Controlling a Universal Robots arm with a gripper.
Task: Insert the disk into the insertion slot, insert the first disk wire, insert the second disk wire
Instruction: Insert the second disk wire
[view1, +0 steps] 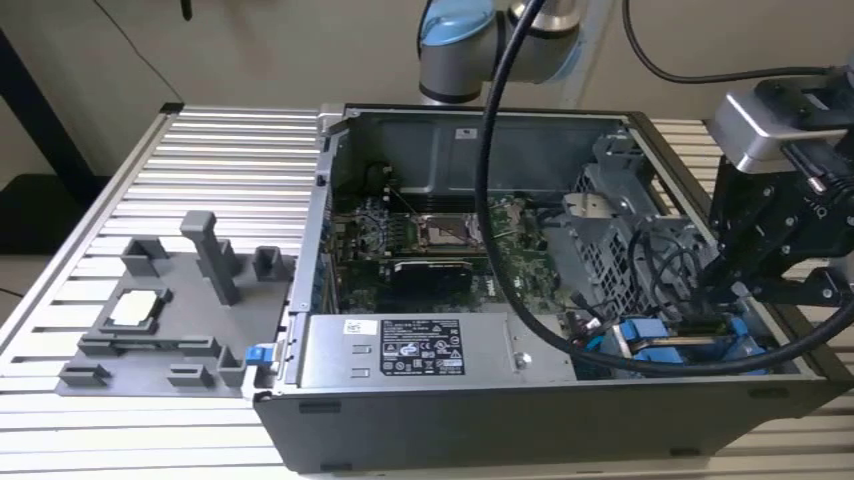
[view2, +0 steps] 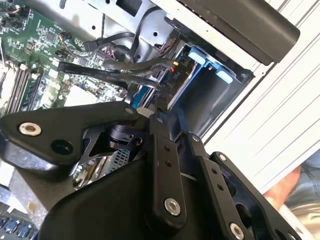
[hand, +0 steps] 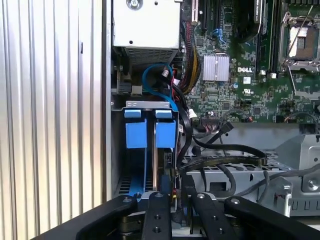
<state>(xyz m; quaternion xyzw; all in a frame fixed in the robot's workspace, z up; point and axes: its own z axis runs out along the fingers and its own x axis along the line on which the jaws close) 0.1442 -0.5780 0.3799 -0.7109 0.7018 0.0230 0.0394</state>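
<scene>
Slot: the insertion slot (hand: 150, 150) lies just ahead of the jaws, blue fittings at its mouth.
Disk: the disk (hand: 162, 155) stands edge-on inside it, directly before the fingertips.
Gripper: the gripper (hand: 176, 192) is pressed nearly together — on a wire or on nothing, I cannot tell.
Risk: the black cables (hand: 225, 150) beside the jaws could snag.
Hidden: the connector — masked by the fingers.
</scene>
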